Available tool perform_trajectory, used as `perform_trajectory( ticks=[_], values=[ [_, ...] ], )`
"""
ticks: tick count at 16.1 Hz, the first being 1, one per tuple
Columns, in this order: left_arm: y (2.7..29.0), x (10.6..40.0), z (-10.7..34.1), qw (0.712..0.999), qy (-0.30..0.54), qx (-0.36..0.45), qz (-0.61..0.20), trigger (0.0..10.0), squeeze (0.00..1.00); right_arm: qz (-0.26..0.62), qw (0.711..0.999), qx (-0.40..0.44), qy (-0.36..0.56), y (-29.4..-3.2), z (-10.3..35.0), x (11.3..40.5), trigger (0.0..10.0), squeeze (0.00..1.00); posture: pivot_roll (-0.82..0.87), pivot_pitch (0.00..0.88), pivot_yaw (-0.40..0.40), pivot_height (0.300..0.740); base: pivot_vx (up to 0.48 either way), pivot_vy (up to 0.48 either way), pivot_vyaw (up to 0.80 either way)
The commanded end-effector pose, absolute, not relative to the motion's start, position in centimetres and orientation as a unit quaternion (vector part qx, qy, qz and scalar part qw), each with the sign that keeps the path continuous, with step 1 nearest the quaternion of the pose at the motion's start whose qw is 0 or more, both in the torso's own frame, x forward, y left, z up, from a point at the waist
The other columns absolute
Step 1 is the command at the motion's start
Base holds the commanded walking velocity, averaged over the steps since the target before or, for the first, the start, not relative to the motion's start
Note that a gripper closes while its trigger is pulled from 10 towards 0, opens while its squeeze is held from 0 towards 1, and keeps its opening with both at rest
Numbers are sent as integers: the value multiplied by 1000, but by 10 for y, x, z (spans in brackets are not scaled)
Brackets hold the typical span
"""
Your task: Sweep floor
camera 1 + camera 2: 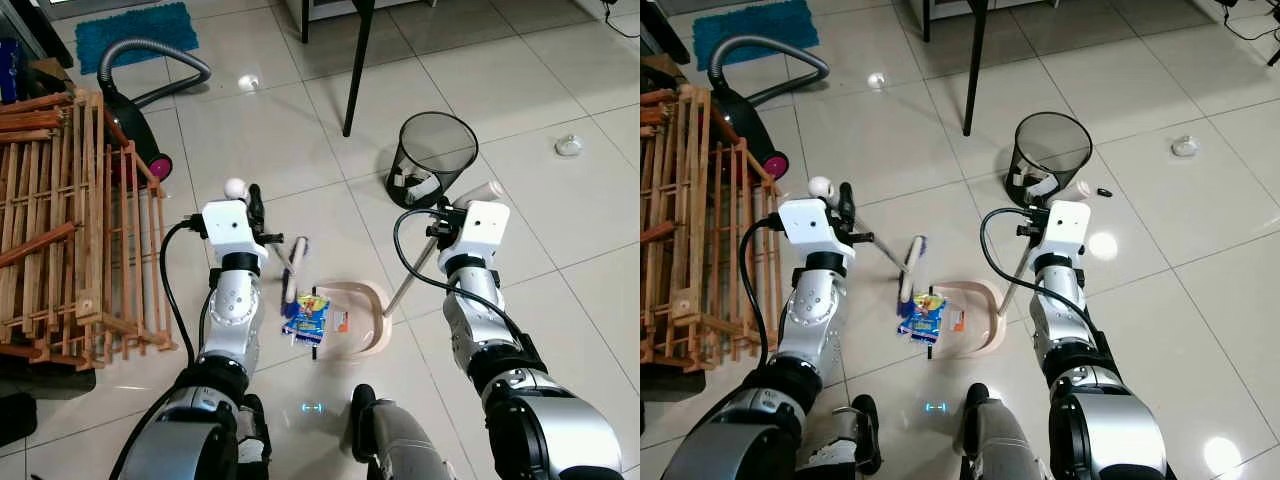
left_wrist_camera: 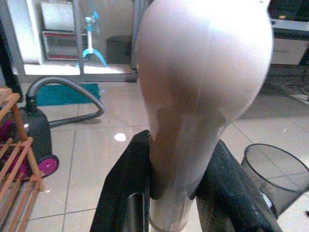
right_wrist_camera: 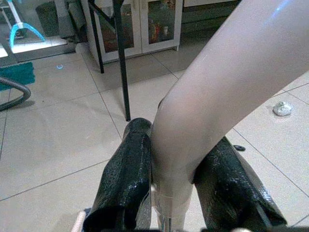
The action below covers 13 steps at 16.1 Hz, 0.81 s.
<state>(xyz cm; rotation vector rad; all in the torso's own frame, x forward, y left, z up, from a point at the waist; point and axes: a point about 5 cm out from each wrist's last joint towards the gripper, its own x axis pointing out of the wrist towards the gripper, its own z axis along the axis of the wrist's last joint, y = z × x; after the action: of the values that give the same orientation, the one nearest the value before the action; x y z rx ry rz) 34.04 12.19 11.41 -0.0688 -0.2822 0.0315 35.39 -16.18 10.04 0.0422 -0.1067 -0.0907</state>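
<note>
Tiled floor (image 1: 270, 130) bears dustpan (image 1: 372, 318), wrapper (image 1: 309, 317), mesh bin (image 1: 432, 158), vacuum (image 1: 135, 125).

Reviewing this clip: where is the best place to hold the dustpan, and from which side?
By the pale grip end of its long handle, from the robot's side with the gripper nearly level: the handle slants up from the dustpan on the floor. The right hand already clamps that grip.

Head stereo eyes look steeply down at the tiled floor (image 1: 300, 130); wrist cameras peer close along handles.
</note>
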Motion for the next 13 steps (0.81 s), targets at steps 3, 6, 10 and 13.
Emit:
perform_trajectory(
  ticks=[3, 6, 10, 13],
  values=[
    [141, 328, 93, 994, -106, 9, 22, 10000, 0, -41, 999, 20, -8, -158, 82, 348, 10000, 0, 50, 294, -11, 740, 0, 0, 0],
    [170, 322, 92, 993, -99, 43, 47, 10000, 0, -44, 999, 23, -6, -159, 82, 347, 10000, 0, 68, 287, -1, 740, 0, 0, 0],
    [162, 300, 86, 997, -73, 18, 33, 10000, 0, -45, 999, 23, -6, -160, 81, 347, 10000, 0, 74, 257, 5, 740, 0, 0, 0],
    [147, 292, 88, 998, -63, -6, 21, 10000, 0, -45, 999, 22, -7, -162, 84, 349, 10000, 0, 78, 245, 2, 740, 0, 0, 0]
  ],
)
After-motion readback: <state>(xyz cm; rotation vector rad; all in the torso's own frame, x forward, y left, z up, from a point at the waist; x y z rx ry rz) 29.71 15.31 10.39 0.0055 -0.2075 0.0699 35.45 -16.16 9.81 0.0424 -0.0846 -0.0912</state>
